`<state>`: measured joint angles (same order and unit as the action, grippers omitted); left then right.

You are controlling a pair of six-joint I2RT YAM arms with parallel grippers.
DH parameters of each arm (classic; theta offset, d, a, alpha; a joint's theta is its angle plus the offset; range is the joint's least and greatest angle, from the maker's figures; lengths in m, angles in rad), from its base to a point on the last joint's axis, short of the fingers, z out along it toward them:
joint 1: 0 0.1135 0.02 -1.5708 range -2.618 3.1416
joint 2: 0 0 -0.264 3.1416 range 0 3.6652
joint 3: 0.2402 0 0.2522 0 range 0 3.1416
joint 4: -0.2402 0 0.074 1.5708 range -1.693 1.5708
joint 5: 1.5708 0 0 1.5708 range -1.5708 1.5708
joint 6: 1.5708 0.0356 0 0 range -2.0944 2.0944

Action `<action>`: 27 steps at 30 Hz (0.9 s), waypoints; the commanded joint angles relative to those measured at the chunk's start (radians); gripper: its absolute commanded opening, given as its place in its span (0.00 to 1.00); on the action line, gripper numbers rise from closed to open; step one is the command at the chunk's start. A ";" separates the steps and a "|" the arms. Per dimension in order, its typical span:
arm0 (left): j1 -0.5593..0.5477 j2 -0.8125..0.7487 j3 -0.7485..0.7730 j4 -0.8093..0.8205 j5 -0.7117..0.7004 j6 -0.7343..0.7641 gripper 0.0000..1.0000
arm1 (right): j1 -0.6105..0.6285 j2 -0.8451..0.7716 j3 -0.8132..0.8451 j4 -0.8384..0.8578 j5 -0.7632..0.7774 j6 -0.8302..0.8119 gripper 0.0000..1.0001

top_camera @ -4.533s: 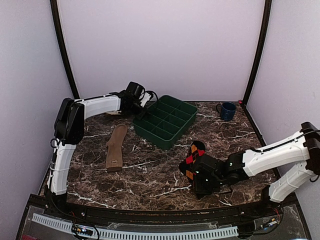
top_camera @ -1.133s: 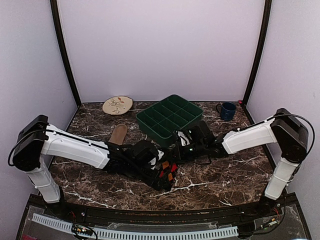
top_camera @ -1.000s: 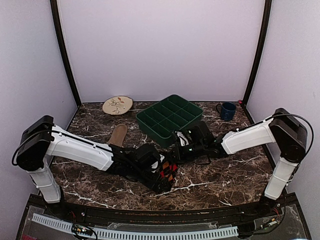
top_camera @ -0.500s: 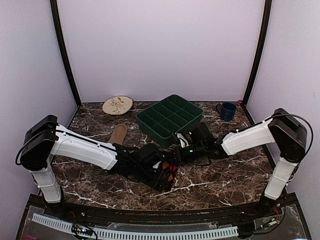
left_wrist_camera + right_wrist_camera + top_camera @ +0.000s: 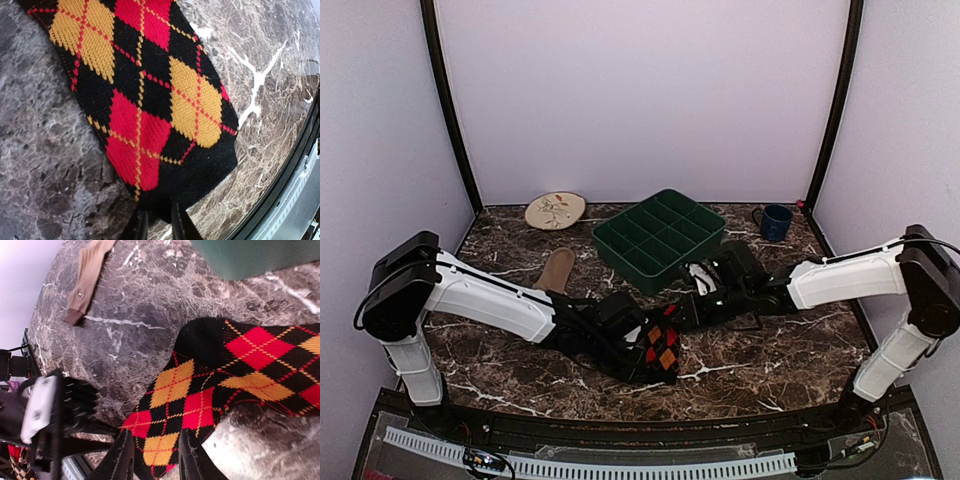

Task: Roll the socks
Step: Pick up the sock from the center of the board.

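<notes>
The black argyle sock lies stretched on the marble between my two grippers. In the left wrist view its diamonds spread flat, and my left gripper is closing on its black end. My right gripper stands open, its fingers hovering above the argyle sock without pinching it. From above, the left gripper and right gripper sit close together over this sock. The tan sock lies flat farther left, also seen as the tan sock in the right wrist view.
A green compartment tray stands just behind the grippers. A round beige plate sits at the back left and a dark blue mug at the back right. The table's front edge runs close to the argyle sock.
My left gripper is closing on the argyle sock's end. My right gripper has opened from shut and drawn back slightly to the right. The sock now lies flatter, with more diamonds showing.
</notes>
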<state>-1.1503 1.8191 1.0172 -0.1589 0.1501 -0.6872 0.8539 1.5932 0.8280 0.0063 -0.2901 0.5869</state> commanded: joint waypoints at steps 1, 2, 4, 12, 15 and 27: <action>-0.003 0.024 -0.031 0.011 0.030 -0.004 0.16 | 0.022 -0.091 -0.002 -0.122 0.091 -0.046 0.32; -0.003 0.029 -0.029 0.018 0.031 -0.002 0.14 | 0.031 -0.103 0.001 -0.147 0.107 -0.049 0.32; -0.003 0.038 -0.019 0.025 0.034 0.007 0.08 | 0.057 -0.120 0.005 -0.199 0.141 -0.051 0.34; 0.018 0.024 -0.012 0.052 0.037 0.014 0.00 | 0.212 -0.175 -0.025 -0.321 0.311 -0.010 0.39; 0.050 -0.019 -0.040 0.078 0.042 0.001 0.00 | 0.250 -0.205 -0.055 -0.317 0.347 0.003 0.41; 0.124 -0.133 -0.037 0.030 0.176 0.028 0.00 | 0.476 -0.130 0.028 -0.337 0.520 -0.146 0.46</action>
<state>-1.0256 1.7351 0.9546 -0.0818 0.2531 -0.6842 1.2667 1.4212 0.8021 -0.3305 0.1173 0.5213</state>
